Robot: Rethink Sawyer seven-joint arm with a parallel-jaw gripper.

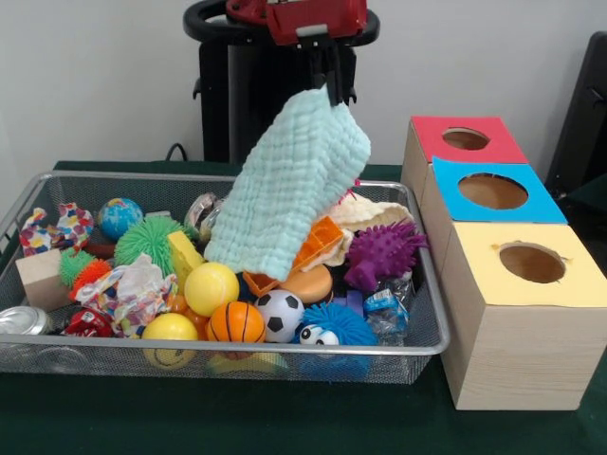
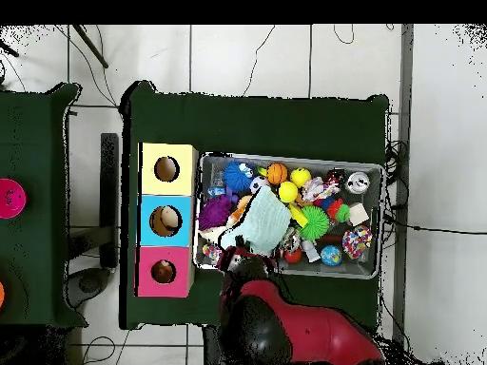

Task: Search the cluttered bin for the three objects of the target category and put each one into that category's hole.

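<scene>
A pale mint-green cloth (image 1: pixel 292 187) hangs from my gripper (image 1: pixel 329 93), lifted over the wire bin (image 1: pixel 237 344) with its lower edge still among the toys. The gripper is shut on the cloth's top corner. From above, the cloth (image 2: pixel 263 224) lies over the bin's left-centre, in front of the red arm (image 2: pixel 276 318). To the bin's side stands a wooden box with three round holes: red (image 1: pixel 466 138), blue (image 1: pixel 492 191) and yellow (image 1: pixel 532 262). Another cream cloth (image 1: pixel 372 212) lies in the bin behind the hanging one.
The bin holds several balls, a purple spiky toy (image 1: pixel 383 252), a blue fuzzy toy (image 1: pixel 332 328), a green spiky ball (image 1: pixel 144 242), patterned cloths (image 1: pixel 133 292), a wooden block (image 1: pixel 42 278) and a can (image 1: pixel 23 322). The box (image 2: pixel 166 220) stands close against the bin.
</scene>
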